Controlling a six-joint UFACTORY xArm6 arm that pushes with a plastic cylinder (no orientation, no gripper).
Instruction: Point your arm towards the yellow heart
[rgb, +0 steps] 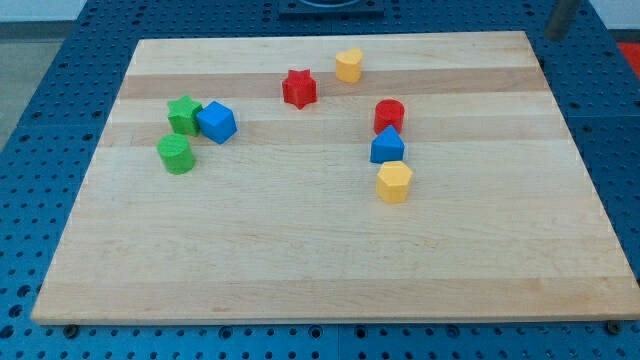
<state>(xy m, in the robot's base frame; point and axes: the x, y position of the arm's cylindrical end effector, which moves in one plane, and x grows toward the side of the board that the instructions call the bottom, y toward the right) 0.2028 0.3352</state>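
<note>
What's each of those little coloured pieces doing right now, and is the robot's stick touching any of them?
yellow heart: alone, near the view's top
red star: alone
green star: against the blue cube
blue cube: beside the green star
green cylinder: just below them
red cylinder, blue block, yellow hexagon: close column
my tip: at the view's top right, touching none

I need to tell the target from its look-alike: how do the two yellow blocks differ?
The yellow block at the view's top sits near the board's far edge, just right of the red star; its notched top suggests the heart. The yellow hexagonal block lies nearer the middle, touching the blue block above it, and has flat facets. Both are yellow and similar in size. My tip does not show clearly.
</note>
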